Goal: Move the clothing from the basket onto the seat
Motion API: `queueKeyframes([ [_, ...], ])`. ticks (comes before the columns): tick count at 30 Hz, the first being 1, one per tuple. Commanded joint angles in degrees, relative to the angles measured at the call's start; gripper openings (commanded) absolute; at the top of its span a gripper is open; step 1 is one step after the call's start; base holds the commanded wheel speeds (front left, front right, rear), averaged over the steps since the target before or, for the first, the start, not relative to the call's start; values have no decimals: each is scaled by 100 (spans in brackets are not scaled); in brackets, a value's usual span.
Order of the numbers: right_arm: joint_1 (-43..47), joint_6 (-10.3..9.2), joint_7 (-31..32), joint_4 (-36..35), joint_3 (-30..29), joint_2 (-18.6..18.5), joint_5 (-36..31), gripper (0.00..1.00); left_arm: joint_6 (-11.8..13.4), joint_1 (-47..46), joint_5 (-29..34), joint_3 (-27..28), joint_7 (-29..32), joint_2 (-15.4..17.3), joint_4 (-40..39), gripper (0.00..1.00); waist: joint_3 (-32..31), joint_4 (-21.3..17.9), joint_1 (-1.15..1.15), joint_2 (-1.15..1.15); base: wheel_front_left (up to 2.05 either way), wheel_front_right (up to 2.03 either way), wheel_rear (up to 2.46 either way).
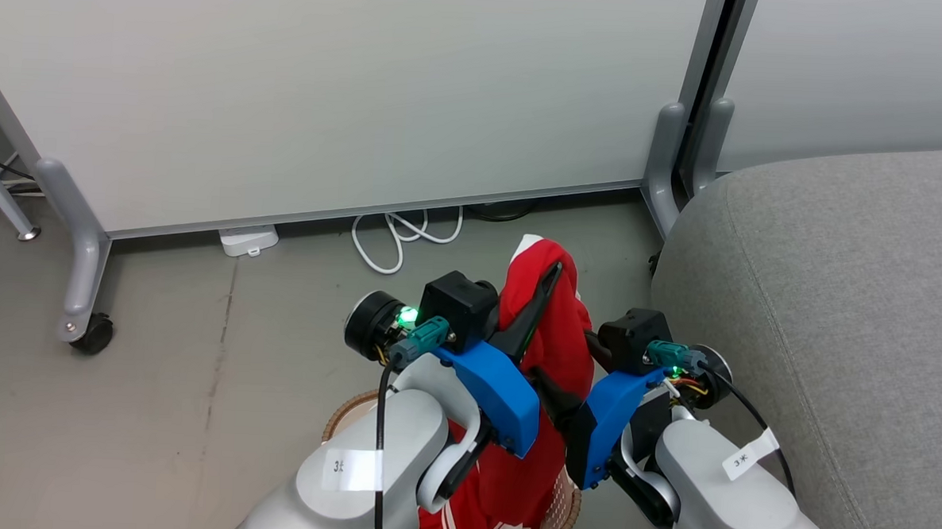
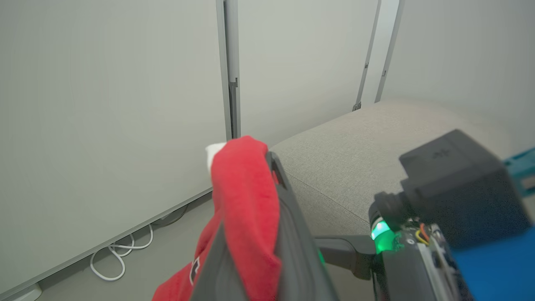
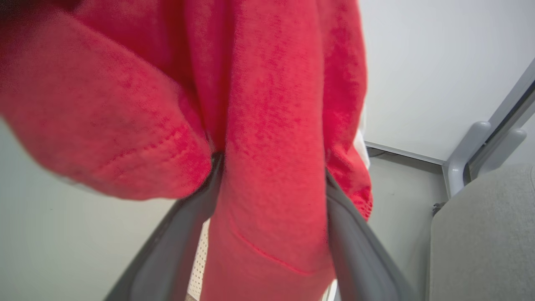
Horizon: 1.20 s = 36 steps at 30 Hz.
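left gripper clamped on clothing | right gripper wide around clothing | grey floor, white partitions, seat at right

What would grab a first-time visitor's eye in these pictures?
A bright red garment hangs in the middle of the head view, pinched near its top by the left gripper. Its lower end trails into the basket at the bottom edge. The right gripper stands open around the cloth, and a big grey seat fills the right side.
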Motion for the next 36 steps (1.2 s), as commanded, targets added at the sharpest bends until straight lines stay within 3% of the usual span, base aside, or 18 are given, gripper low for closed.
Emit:
queueKeyframes([
  [1, -104, 1, -30, 73, 42, 15, 70, 67, -31, -85, -35, -15, -30, 3, 9, 0, -6, 5, 0, 0, 0, 0, 0],
  [3, -155, 1, -77, 171, 118, 32, 176, 17, -31, -89, -59, -35, -37, 4, 22, 0, -15, 10, 0, 0, 0, 0, 0],
  [4, -182, 1, -99, 222, 153, 38, 220, 0, -28, -93, -61, -45, -39, 4, 28, 0, -18, 11, 0, 0, 0, 0, 0],
  [26, -480, 1, -605, 832, 594, 104, 704, 0, 73, -68, -185, -89, -64, 16, 183, 2, -90, -70, 0, 0, 0, 0, 0],
  [27, -489, 1, -621, 854, 607, 107, 727, 0, 83, -64, -187, -87, -65, 16, 185, 23, -94, -73, 0, 0, 0, 0, 0],
  [29, -499, 1, -645, 888, 628, 111, 742, 0, 92, -51, -201, -89, -64, 17, 192, 47, -99, -78, 0, 0, 0, 0, 0],
  [30, -500, 1, -655, 902, 640, 114, 750, 0, 97, -45, -207, -92, -64, 19, 195, 87, -102, -80, 0, 0, 0, 0, 0],
  [31, -505, 1, -662, 916, 650, 116, 768, 0, 100, -41, -214, -95, -64, 20, 197, 100, -104, -82, 0, 0, 0, 0, 0],
  [36, -525, 1, -687, 958, 674, 115, 812, 0, 99, -22, -234, -109, -73, 28, 198, 100, -110, -83, 0, 0, 0, 0, 0],
])
